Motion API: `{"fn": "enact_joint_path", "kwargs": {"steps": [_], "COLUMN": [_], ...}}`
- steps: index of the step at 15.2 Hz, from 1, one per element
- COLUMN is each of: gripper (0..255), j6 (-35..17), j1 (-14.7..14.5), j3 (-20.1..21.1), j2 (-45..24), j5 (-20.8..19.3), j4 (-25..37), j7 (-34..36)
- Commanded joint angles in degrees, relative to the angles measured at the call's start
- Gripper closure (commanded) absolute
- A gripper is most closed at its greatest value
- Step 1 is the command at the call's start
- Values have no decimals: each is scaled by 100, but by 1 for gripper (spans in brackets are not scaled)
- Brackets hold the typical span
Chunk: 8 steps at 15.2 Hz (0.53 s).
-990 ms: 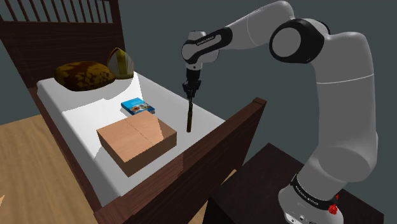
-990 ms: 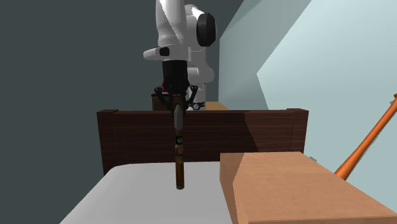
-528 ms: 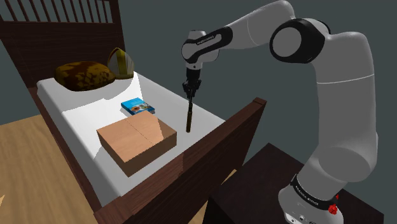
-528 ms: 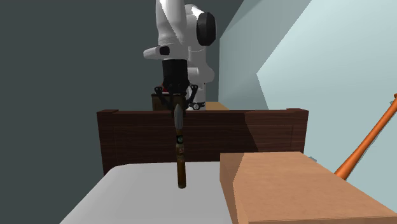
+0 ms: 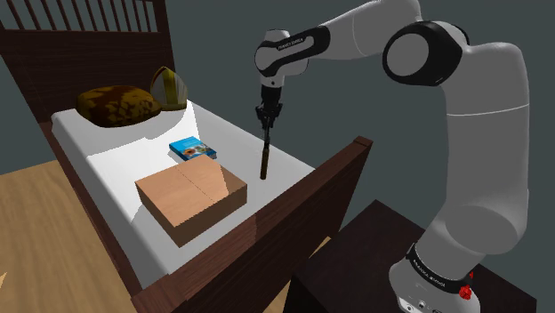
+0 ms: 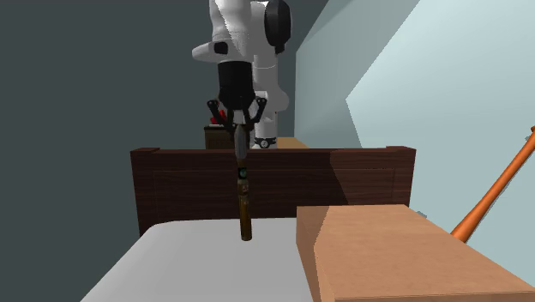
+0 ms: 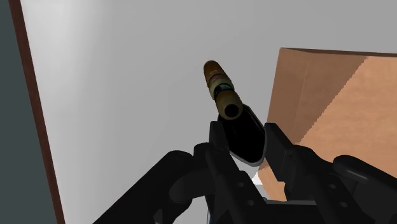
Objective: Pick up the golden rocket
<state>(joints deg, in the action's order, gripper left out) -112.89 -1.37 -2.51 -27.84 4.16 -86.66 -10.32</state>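
Wrist view: black two-finger claw [image 7: 246, 137] clasped dark nose of slim golden-brown rocket [image 7: 220, 88], hanging below it. We judged a slow, straight lift best, grip firm, avoiding swing.

Upright rocket [image 5: 264, 158] in the tool [image 5: 267, 120], over white bed [image 5: 124, 156], beside brown box [image 5: 189, 200]

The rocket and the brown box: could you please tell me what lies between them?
Nothing: in the shoulder view, only a bare strip of the white bed separates the rocket, clasped by the end effector, from the box.
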Motion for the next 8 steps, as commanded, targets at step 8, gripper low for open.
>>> {"fn": "enact_joint_path", "kwargs": {"steps": [8], "gripper": [255], "j6": [520], "j1": [0], "j3": [-6], "j2": [131], "j5": [-17], "j4": [389], "j7": [35]}}
